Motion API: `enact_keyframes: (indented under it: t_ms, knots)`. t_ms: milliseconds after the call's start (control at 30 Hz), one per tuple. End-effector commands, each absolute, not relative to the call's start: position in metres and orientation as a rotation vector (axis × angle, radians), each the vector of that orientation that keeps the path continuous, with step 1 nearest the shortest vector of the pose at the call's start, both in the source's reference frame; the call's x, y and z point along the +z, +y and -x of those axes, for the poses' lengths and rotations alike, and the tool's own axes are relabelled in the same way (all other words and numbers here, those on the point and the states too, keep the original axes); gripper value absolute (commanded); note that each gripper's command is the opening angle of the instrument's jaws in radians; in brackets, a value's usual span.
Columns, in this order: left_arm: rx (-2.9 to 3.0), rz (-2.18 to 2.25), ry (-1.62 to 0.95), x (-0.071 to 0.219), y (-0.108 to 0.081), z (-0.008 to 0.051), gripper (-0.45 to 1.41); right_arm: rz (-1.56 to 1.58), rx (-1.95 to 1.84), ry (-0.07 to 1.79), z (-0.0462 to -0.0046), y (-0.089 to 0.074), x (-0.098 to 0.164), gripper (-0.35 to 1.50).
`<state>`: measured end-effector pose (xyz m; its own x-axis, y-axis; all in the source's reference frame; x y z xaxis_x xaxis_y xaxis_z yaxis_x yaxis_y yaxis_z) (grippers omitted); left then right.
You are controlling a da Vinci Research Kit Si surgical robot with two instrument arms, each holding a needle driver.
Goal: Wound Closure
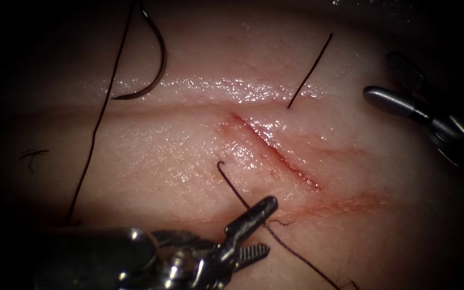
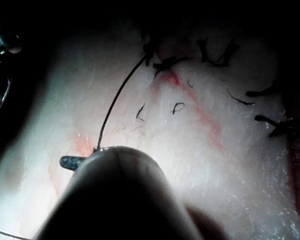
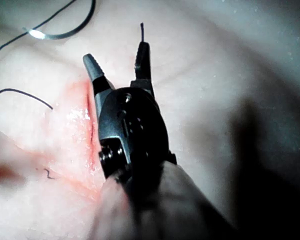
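Thread [image 1: 95, 134]: we see a long dark strand running down the far left of the tissue, from the top edge to low on the left.
Needle [image 1: 154, 59]: we see it lying free on the tissue at upper left, well left of the cut, held by neither tool and not in the tissue; in the right wrist view it shows as a bright curve [image 3: 60, 34].
Left tool [image 1: 256, 228]: we see it at the bottom, just left of the cut's lower end, jaws spread apart with a strand of thread crossing at the upper jaw; we cannot tell whether it touches.
Thread end [image 1: 229, 182]: we see a short curled piece rising from the tissue left of the cut, just above the left tool.
Cut [image 1: 275, 153]: we see a slanting red line across the middle of the tissue [image 1: 189, 161], with red fluid along it.
Second thread end [image 1: 310, 72]: we see a straight stub standing out of the tissue right of the cut's upper end.
Right tool [image 1: 398, 83]: we see it at the right edge, well away from the cut, jaws spread and holding nothing; the right wrist view [image 3: 117, 62] shows the same.
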<state>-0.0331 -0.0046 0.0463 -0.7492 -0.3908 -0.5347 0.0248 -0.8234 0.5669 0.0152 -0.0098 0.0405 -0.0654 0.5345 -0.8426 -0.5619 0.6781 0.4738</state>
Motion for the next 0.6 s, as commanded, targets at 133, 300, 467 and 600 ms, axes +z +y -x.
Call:
enact_keyframes:
  t_ms: [133, 300, 467, 600]
  knots:
    - [-2.56, -1.037, -0.805, 0.0476, -0.0054, 0.0353, 0.48, 0.026, 0.898, 1.37, -0.0163, -0.01, 0.041, 0.84]
    - [-2.514, -1.088, -0.811, 0.0487, -0.0056, 0.037, 0.48, 0.029, 0.897, 1.37, -0.0165, -0.0101, 0.0411, 0.83]
    - [-2.474, -1.121, -0.812, 0.0491, -0.0057, 0.0376, 0.48, 0.032, 0.898, 1.37, -0.0167, -0.0102, 0.0412, 0.78]
    - [-2.456, -1.141, -0.81, 0.0488, -0.006, 0.0379, 0.44, 0.034, 0.894, 1.372, -0.0167, -0.0103, 0.0415, 0.73]
